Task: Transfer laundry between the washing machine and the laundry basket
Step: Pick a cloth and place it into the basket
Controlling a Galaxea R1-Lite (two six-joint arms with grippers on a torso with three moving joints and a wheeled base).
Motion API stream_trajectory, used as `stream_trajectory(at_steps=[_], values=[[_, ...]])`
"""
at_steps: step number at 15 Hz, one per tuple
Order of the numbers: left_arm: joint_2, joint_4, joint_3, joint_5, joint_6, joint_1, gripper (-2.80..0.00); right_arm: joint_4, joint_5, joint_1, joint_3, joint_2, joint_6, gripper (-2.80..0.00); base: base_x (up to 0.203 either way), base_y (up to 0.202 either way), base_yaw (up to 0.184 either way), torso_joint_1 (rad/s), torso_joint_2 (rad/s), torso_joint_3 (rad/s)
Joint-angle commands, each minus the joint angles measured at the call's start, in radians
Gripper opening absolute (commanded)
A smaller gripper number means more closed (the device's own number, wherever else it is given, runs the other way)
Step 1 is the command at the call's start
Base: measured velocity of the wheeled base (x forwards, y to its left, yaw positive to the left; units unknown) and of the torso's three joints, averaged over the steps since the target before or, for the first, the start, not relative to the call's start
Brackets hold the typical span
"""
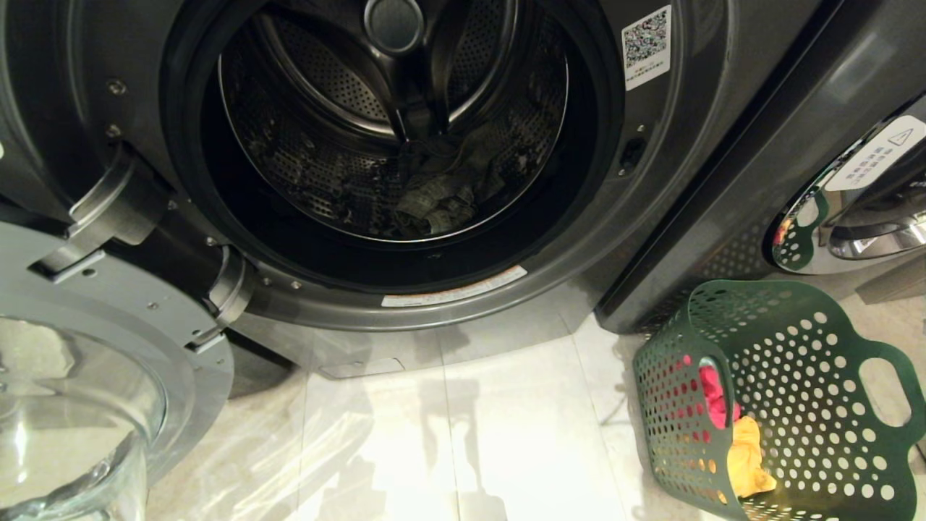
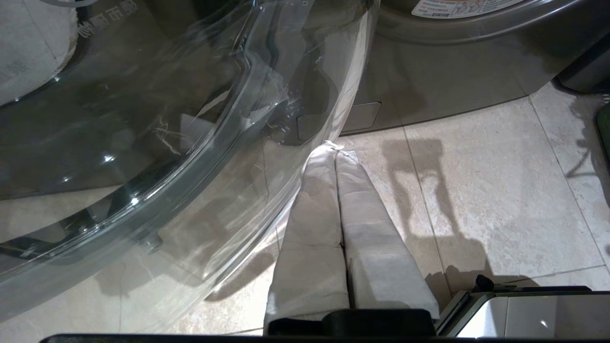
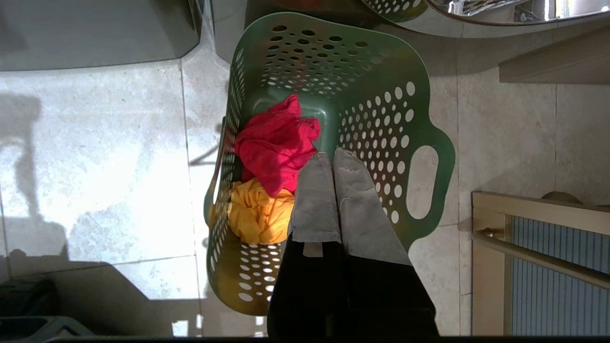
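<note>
Right end effector (image 3: 333, 159): pressed closed and empty, poised over the laundry basket (image 3: 431, 138), apparently ready to dip in.
Left end effector (image 2: 335, 151): closed, idle by the glass door (image 2: 143, 143).
Red cloth (image 3: 274, 143): in the basket, 10 o'clock of the fingertips.
Yellow piece (image 3: 257, 214): beside it.
Washing machine (image 1: 651, 217): door open at 10 o'clock of the basket, drum holding a dark garment (image 1: 441, 195).

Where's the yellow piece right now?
In the head view the yellow piece lies low on the right inside the green basket, just below the red cloth.
</note>
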Motion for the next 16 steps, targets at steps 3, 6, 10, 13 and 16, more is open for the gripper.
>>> stream_trajectory(at_steps=[3, 6, 10, 13, 16], values=[[0.0, 0.001, 0.006, -0.001, 0.001, 0.0, -2.8, -0.102, 0.029, 0.016, 0.033, 0.011, -0.007, -2.8, 0.0, 0.0, 0.0, 0.0, 0.0, 0.0], [0.0, 0.004, 0.006, -0.001, 0.001, 0.0, -2.8, -0.175, 0.035, 0.04, 0.077, 0.013, -0.009, -2.8, 0.0, 0.0, 0.0, 0.0, 0.0, 0.0], [0.0, 0.002, 0.006, -0.001, -0.001, 0.0, -2.8, -0.176, 0.035, 0.042, 0.083, 0.01, -0.011, -2.8, -0.001, -0.008, 0.176, 0.002, 0.0, 0.002], [0.0, 0.002, 0.006, -0.001, -0.001, 0.0, -2.8, -0.177, 0.035, 0.042, 0.083, 0.008, -0.012, -2.8, 0.001, -0.009, 0.193, 0.003, 0.0, 0.001], [0.0, 0.002, 0.006, 0.0, -0.001, 0.0, -2.8, -0.177, 0.035, 0.049, 0.099, 0.007, -0.011, -2.8, 0.002, -0.003, 0.066, 0.003, 0.0, 0.002]])
